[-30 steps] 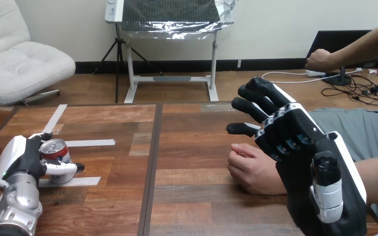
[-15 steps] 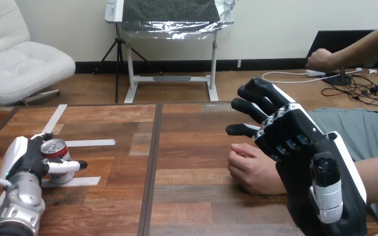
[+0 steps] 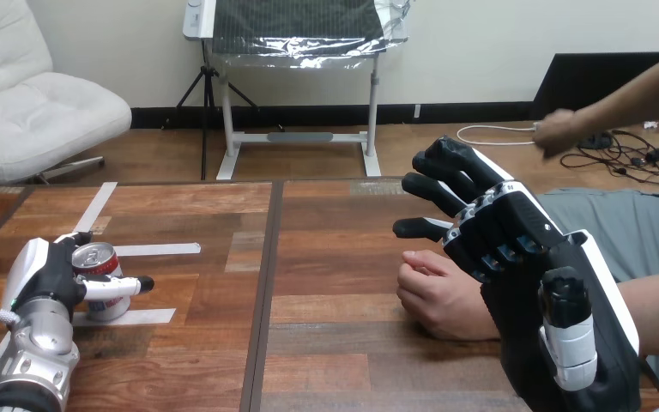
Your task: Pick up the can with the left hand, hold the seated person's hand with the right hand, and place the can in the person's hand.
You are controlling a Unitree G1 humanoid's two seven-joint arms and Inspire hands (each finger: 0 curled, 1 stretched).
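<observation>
Red-and-silver metal can (image 3: 101, 264) stands upright on the wooden table (image 3: 326, 257), wrapped by the left hand (image 3: 47, 279): thumb across its front, fingers behind it. Right hand (image 3: 515, 283) is raised, fingers loosely spread, gripping nothing. Person's hand (image 3: 442, 296) rests just left of that palm, partly under it. Contact: cannot tell.

The can (image 3: 101, 273) stands on the table (image 3: 326, 257) at its left side, a strip of tape (image 3: 156, 249) behind it; the left hand (image 3: 45, 276) is just left of it, fingers (image 3: 124, 284) round it; well to the right the person's hand (image 3: 442, 296) rests on the table; the right hand (image 3: 519, 287) stands just right of it.
</observation>
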